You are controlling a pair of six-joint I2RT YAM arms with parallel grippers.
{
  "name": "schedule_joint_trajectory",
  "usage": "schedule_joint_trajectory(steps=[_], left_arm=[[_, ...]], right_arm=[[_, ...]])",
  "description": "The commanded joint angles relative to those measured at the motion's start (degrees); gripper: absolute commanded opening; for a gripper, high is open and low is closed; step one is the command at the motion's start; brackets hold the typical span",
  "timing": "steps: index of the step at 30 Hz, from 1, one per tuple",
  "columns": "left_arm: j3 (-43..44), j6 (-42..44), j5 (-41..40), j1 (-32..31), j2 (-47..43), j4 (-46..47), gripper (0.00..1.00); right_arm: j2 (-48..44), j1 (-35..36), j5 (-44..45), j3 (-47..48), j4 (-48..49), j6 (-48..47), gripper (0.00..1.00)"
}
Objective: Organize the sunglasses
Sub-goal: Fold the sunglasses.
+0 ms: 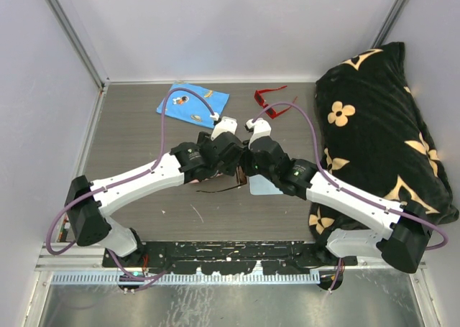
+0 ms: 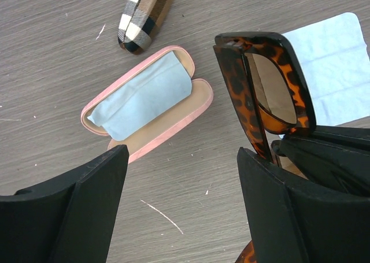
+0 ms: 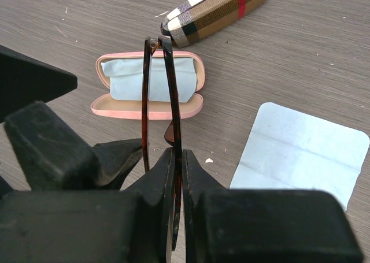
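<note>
Right gripper (image 3: 176, 159): clamped on the brown sunglasses (image 3: 171, 110); both fingers pinch the frame near its lower end.
Left gripper (image 2: 182, 159): jaws spread wide, nothing between the pads; mostly table shows in the gap.
Brown sunglasses: tortoise-pattern frame with light brown, see-through lenses, held in the right gripper over the table. They appear edge-on in the right wrist view and lens-on in the left wrist view.
Contact, left side: the frame passes just beside the left gripper's right-hand finger (image 2: 300, 217). Cannot tell whether they touch, because the finger hides the spot.
Red sunglasses (image 1: 272, 103): on the table (image 1: 144, 126) at the far edge, untouched, well apart from both grippers.
Pink case (image 2: 147, 101): open, lid laid back, with a folded pale blue cloth (image 2: 144, 98) lying inside. It is on the table beyond the held sunglasses.
Plaid case (image 3: 217, 11): closed, lying near the pink case on its far side, with a narrow gap between them.
Loose cloth (image 3: 300, 153): pale blue, flat on the table to the right of the pink case (partly under the right arm in the top view).
Blue printed sheet (image 1: 192, 103): flat at the far edge, just left of the red sunglasses.
Pillow (image 1: 381, 140): black with a cream flower pattern, filling the right side of the table.
</note>
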Motion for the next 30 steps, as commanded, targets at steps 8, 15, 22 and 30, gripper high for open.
schedule_joint_trajectory(steps=[8, 15, 22, 30], left_arm=[[2.5, -0.2, 0.52, -0.72, 0.65, 3.6, 0.78], [2.6, -0.05, -0.99, -0.74, -0.95, 3.04, 0.8], [2.02, 2.43, -3.85, -0.68, -9.17, 2.96, 0.82], [-3.73, 4.86, -1.08, -0.63, -21.27, 4.81, 0.83]], right_arm=[[-0.04, 1.0, 1.48, 3.74, 2.95, 1.76, 0.01], [-0.4, 1.09, 3.61, 2.89, 2.88, 2.88, 0.0], [-0.78, 0.5, 14.13, 3.11, 0.04, 3.51, 0.0], [3.11, -4.78, 14.22, 10.43, -0.55, 3.73, 0.0]])
